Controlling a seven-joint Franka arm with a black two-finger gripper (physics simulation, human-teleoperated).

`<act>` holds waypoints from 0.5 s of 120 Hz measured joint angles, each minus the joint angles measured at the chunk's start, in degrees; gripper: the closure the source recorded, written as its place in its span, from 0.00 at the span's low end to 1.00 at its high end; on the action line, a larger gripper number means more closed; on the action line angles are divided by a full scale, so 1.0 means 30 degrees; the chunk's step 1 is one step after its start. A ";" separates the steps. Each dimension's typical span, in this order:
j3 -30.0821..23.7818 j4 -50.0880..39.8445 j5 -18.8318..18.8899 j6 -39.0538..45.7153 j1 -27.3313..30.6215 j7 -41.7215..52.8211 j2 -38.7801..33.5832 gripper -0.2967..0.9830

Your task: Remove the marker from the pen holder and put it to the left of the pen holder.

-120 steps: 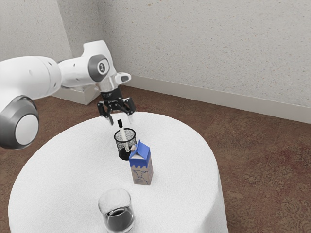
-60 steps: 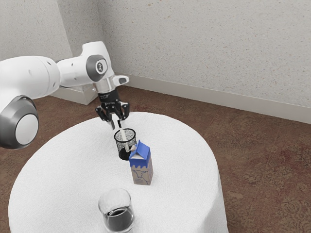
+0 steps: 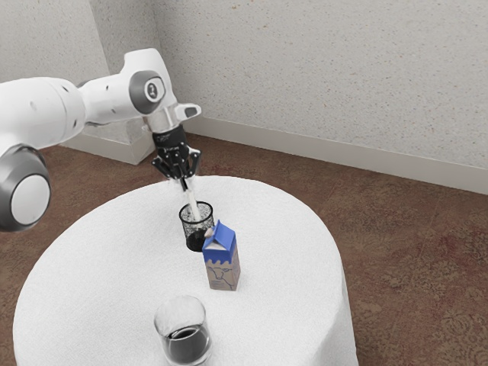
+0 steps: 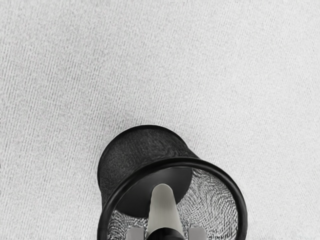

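Exterior view: hand (image 3: pixel 185 184) above the pen holder (image 3: pixel 185 226), pointing downward, clamped on the upper, black-capped end of the marker (image 3: pixel 194 204). Marker slanting, pale body partly inside the pen holder, lower end raised above the dark base. Pen holder of black mesh, round and upright on the white-clothed tabletop (image 3: pixel 107 274). Just beside it, toward the camera and the exterior view's right, an upright carton (image 3: pixel 223 272) with blue gabled top and brownish printed body, overlapping part of the mesh. Nearer the camera, well apart from the pen holder, a clear glass (image 3: pixel 171 313) containing dark liquid (image 3: pixel 187 345). Beyond the tabletop, brown patterned floor (image 3: pixel 412 282) and speckled pale wall (image 3: pixel 320 76).

Wrist view: black cap (image 4: pixel 165 233) between two grey finger pads (image 4: pixel 135 233), one on each side. Marker's pale body reaching down within the pen holder's rim, over its dark base.
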 joint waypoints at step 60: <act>0.0746 0.1230 0.3429 -0.5878 0.0032 -0.1322 -0.1173 0.84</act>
